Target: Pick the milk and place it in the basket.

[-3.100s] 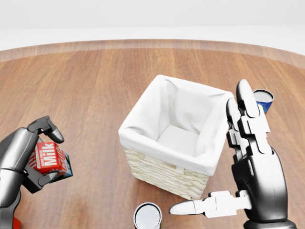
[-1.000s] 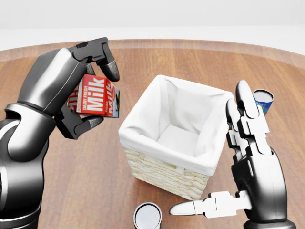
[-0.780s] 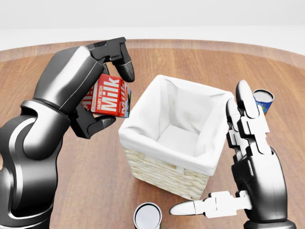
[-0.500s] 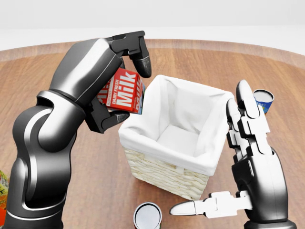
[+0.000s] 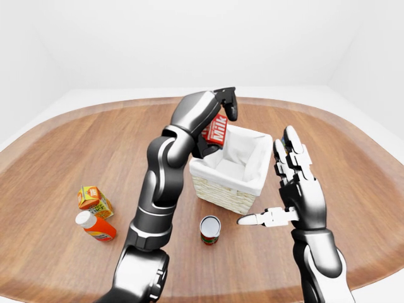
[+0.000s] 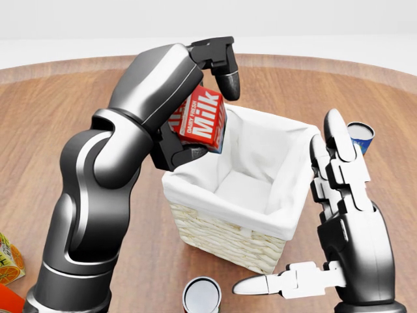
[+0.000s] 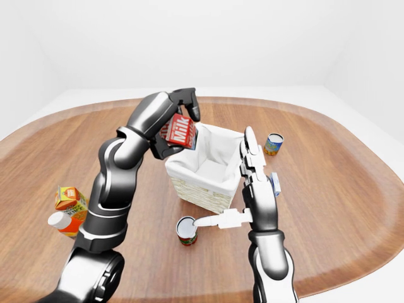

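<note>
A red milk carton [image 6: 203,122] with white "Milk" lettering hangs tilted over the left rim of the basket [image 6: 215,225]. My left hand [image 6: 206,107] is shut on it, one finger over its top and others under it. The basket is woven wicker with a white cloth lining and stands in the middle of the head view; nothing shows inside it. My right hand [image 6: 329,222] stands open beside the basket's right wall, fingers straight up and thumb pointing left, touching nothing.
A tin can [image 6: 202,296] stands below the basket in the head view. A blue can [image 6: 360,137] sits to the basket's right. An orange juice carton [image 5: 94,200] and an orange bottle [image 5: 95,226] lie far left on the round wooden table [image 5: 353,183].
My left hand has carried the milk carton up and to the right, from low at the table's left to over the basket's left rim. The right hand has not moved.
</note>
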